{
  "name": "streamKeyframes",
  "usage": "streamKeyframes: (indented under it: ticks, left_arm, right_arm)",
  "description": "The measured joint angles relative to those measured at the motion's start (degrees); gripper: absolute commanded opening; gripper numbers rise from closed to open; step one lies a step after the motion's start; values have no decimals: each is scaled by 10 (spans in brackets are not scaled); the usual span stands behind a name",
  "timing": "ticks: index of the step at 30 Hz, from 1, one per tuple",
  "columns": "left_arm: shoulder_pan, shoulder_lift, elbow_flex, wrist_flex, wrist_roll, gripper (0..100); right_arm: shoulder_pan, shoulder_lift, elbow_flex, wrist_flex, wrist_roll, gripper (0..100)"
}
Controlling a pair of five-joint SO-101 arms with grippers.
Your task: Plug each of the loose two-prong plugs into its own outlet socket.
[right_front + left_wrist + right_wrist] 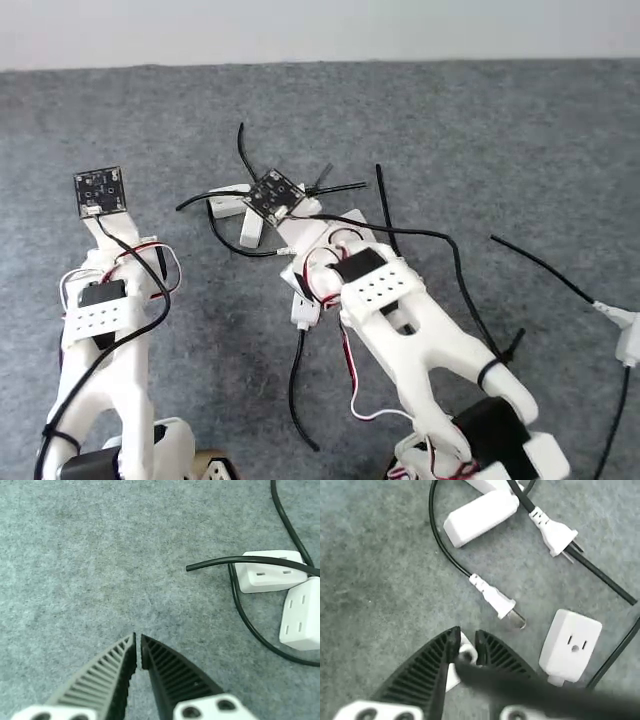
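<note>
Apparently plug (464,652) pinched in right claw (466,634).

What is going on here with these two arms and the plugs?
The left gripper is shut over bare mat, with two sockets nearby, both empty. The right gripper sits low beside two loose plugs and an empty socket, with something small and white at its tip. Only the plug at the far right looks plugged in yet.

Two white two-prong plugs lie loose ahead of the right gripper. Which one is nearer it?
The white plug just ahead of the right gripper, beside the white socket block; the other plug lies farther off.
</note>
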Motion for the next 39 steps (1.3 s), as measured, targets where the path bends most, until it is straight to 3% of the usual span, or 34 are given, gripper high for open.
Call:
streamKeyframes:
  ticks: [17,23,32,36,39]
  left_arm:
    - [0,0,0,-1,0,13]
    - [2,0,0,-3,0,13]
    - [2,0,0,-3,0,13]
    - [2,0,0,-3,0,13]
    - [2,0,0,-3,0,13]
  right_arm:
    - [6,-30,84,-47,-44,22]
    - [-22,-26,101,-41,-11,282]
    - [-49,-26,100,-35,-171,227]
    - [-59,-18,100,-35,-185,219]
    - [-58,-3,99,-35,-182,131]
